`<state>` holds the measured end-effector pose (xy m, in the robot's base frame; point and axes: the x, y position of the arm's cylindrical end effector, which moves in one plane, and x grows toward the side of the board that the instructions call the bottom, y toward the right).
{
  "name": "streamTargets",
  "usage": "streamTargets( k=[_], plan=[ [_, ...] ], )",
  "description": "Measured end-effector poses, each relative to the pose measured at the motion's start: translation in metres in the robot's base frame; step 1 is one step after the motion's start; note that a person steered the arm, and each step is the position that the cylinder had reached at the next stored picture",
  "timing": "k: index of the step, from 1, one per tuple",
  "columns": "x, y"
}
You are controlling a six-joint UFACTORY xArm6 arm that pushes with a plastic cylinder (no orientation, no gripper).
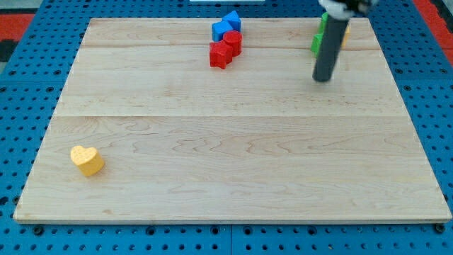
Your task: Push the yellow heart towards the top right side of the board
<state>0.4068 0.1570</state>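
Far toward view's bottom left of my tip [323,79], yellow heart [87,160] is seen near board [233,177] corner, untouched. No pincer is fitted: bare rod only, nothing gripped. Tip is set at view's upper right, just beside green block [317,41], partly hidden behind rod. Red blocks [225,49] and blue blocks [226,27] are clustered to tip's left, well apart. Tip is judged needed beyond heart's lower left, so push runs toward top right.

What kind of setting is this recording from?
Most likely a lab tabletop rig for robot pushing: a wooden board on blue perforated matting, small blocks like the yellow heart, and my tip far from it.
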Motion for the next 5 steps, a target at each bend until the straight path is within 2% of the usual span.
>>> streamTargets(
  k=[1,2,3,4,5],
  plan=[
    [0.082,-0.075],
    [0.148,-0.198],
    [0.175,-0.307],
    [0.165,-0.384],
    [0.125,-0.385]
  ],
)
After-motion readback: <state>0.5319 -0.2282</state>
